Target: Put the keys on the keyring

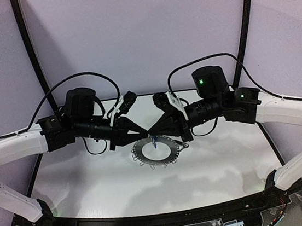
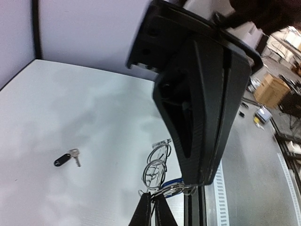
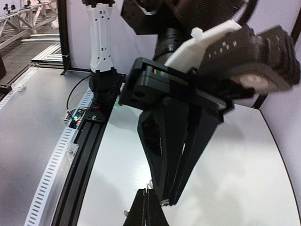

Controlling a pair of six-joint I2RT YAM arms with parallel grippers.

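The blue-headed key (image 1: 153,141) hangs just under the point where the two hands meet, over the far part of the keyring (image 1: 172,151), blade pointing down toward the ring's central hole. In the left wrist view the same key (image 2: 170,182) sits among thin wire loops, right against the tips of both hands. The keyring itself hangs in the air from the hands' tips, about midway between left and right, with its small wire loops sticking out around the near rim.

The left hand (image 1: 145,131) reaches in from the left and the right hand (image 1: 156,130) from the right, their tips touching or nearly so directly above the key. Both are clenched, fingers pressed together with no gap showing (the wrist views show each pair as one narrow wedge). The key and a loop are at the tips, but I cannot tell which hand actually pinches which.

The black-headed key (image 2: 66,159) lies flat on the desk well apart from the hands and the ring, its metal blade angled away from the head; in the overhead view it is hidden behind the arms.
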